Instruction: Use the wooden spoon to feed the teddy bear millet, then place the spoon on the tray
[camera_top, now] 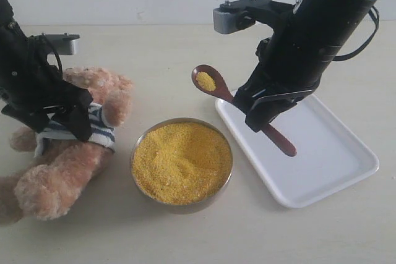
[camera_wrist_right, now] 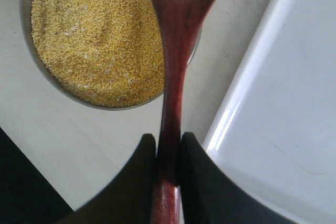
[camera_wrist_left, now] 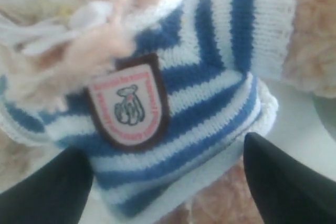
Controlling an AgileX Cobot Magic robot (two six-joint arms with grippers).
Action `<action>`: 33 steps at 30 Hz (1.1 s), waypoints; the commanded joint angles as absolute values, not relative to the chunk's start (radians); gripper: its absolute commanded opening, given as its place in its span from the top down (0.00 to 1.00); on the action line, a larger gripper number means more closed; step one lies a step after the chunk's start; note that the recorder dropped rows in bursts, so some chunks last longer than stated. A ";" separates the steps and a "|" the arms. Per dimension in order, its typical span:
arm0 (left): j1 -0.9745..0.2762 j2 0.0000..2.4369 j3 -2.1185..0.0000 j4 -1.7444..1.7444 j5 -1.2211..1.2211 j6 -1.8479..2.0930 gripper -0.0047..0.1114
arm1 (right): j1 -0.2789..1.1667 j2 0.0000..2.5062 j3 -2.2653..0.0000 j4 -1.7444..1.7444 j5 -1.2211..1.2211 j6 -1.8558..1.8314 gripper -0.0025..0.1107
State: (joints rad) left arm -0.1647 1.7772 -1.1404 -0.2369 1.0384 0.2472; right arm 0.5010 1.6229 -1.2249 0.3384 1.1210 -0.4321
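Counted here: 1 fluffy tan-pink plush teddy bear [camera_top: 68, 165] in 1 navy-and-white striped shirt [camera_wrist_left: 220, 77] bearing 1 shield badge [camera_wrist_left: 128, 103]; 1 round metal bowl [camera_top: 182, 207] holding 1 mass of fine yellow millet [camera_top: 181, 162]; 1 dark reddish-brown wooden spoon [camera_top: 223, 94]; 1 flat white rectangular tray [camera_top: 328, 153]; 2 black grippers, the left gripper [camera_wrist_left: 161, 142] and the right gripper [camera_wrist_right: 169, 137].

The left arm [camera_top: 28, 81] is matte black and bulky, with a thin black wire [camera_top: 55, 57] looping beside a small grey box-shaped camera mount [camera_top: 63, 43]. The left gripper [camera_wrist_left: 161, 142] has plain black fingers [camera_wrist_left: 47, 195] with blunt, tapered tips. The right arm [camera_top: 331, 20] is a thick black cylinder carrying a rounded grey camera housing [camera_top: 232, 18] with small screws on top and a black cable [camera_top: 366, 32] curving along its side, and the right gripper [camera_wrist_right: 167, 135] has smooth, glossy black fingers [camera_wrist_right: 202, 182] with rounded ends.
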 commanded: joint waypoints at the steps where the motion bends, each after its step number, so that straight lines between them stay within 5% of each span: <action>1: -0.167 1.756 -1.192 -0.216 1.064 0.152 0.32 | 0.497 1.614 -1.229 0.346 1.117 -0.440 0.98; 15: -0.167 1.747 -1.138 -0.235 1.026 -0.041 0.32 | 0.497 1.614 -1.229 0.352 1.107 -0.448 0.98; 28: -0.172 2.056 -1.110 -0.427 0.945 0.144 0.29 | 0.497 1.614 -1.229 0.358 1.106 -0.455 0.98; 33: -0.172 2.056 -1.110 -0.427 0.945 0.144 0.50 | 0.497 1.614 -1.229 0.358 1.106 -0.455 0.98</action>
